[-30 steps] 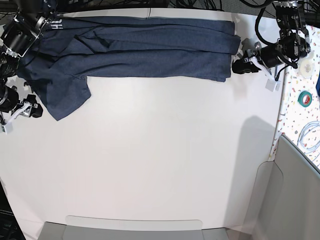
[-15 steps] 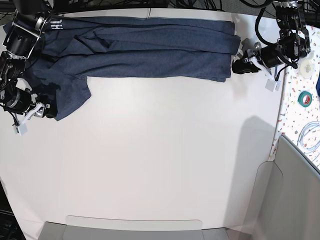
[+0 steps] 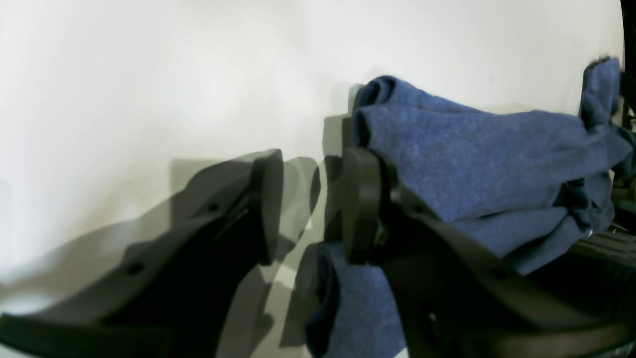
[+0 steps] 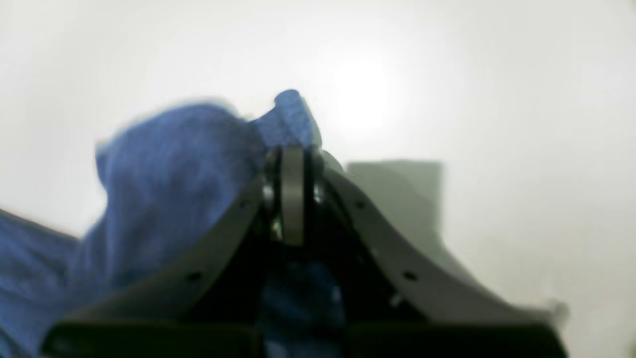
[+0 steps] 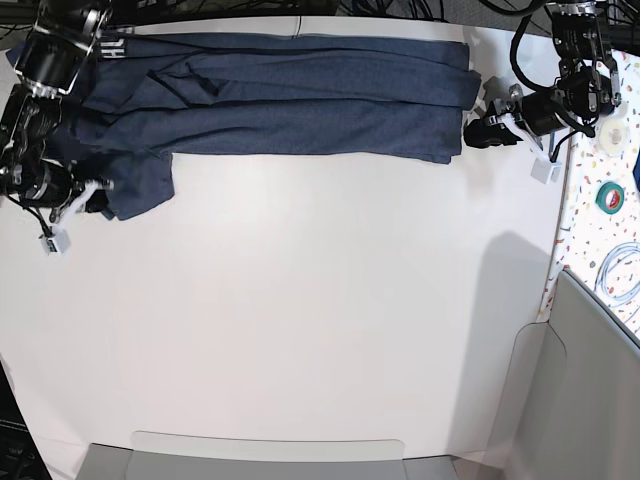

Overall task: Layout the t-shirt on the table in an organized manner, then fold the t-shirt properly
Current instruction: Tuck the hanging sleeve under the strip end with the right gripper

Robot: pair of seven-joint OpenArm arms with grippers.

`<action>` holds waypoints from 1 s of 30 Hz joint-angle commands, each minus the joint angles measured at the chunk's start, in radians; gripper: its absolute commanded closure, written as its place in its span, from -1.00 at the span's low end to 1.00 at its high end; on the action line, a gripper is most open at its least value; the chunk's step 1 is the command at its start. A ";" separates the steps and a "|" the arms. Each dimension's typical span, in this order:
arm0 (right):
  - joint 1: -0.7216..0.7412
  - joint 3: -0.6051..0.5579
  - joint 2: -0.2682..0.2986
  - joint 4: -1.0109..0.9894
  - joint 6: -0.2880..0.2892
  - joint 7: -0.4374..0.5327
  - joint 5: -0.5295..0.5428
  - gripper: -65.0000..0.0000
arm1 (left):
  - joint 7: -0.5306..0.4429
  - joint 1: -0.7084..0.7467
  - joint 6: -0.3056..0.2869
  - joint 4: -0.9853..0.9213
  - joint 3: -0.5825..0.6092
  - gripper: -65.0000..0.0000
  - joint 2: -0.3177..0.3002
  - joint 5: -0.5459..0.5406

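The right gripper (image 4: 293,199) has its jaws pinched together on a fold of the dark navy-blue heathered cloth t-shirt (image 5: 300,100), at the sleeve corner that hangs down from the shirt's long band. The left gripper (image 3: 310,204) sits at the shirt's opposite end with jaws spread; its fingers hover by the cloth edge, but nothing is clamped. The shirt lies bunched in a long band along the far side of the smooth matte white table (image 5: 320,320). Judging by this, spreading is in hand; next, the left gripper likely needs to clamp its edge.
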 commanded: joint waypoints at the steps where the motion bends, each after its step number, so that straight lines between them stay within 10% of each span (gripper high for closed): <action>1: 0.008 0.005 0.020 0.080 0.007 0.017 0.026 1.00 | 0.009 0.002 0.007 0.007 -0.001 0.39 -0.012 0.023; 11: -0.302 -0.002 -0.058 0.663 0.007 -0.009 0.025 1.00 | 0.009 0.002 0.007 0.007 -0.001 0.39 -0.012 0.023; 30: -0.533 -0.005 -0.046 0.683 0.007 -0.088 0.414 1.00 | 0.009 0.002 0.007 0.007 -0.001 0.39 0.045 0.132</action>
